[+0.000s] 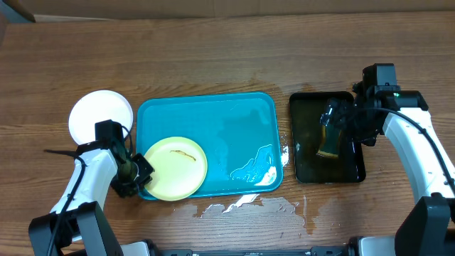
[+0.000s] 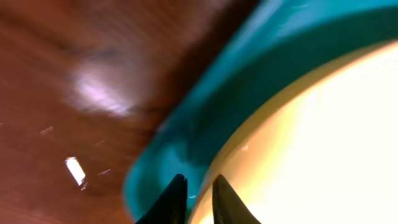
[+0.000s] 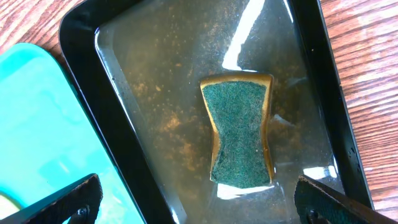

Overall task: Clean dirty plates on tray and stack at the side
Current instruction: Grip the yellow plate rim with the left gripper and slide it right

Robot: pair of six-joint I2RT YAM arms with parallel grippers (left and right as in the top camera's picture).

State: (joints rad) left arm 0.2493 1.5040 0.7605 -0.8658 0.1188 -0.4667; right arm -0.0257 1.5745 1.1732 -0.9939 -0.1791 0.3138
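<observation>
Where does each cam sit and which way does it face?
Overhead: fixed above the table, facing straight down; both arms show.
Left wrist: on the left arm, close on the rim of the yellow plate in the turquoise tray; left gripper tips at bottom.
Right wrist: on the right arm, looking down at the sponge in the black tray; right gripper open, tips in bottom corners.
Shared: overhead and right wrist both show that sponge.

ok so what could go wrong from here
The left gripper straddles only the yellow plate's thin rim, right by the tray's wall: the grip may slip or snag the tray. Also, water lies pooled in the tray and on the table, so the yellow plate may be slippery.
</observation>
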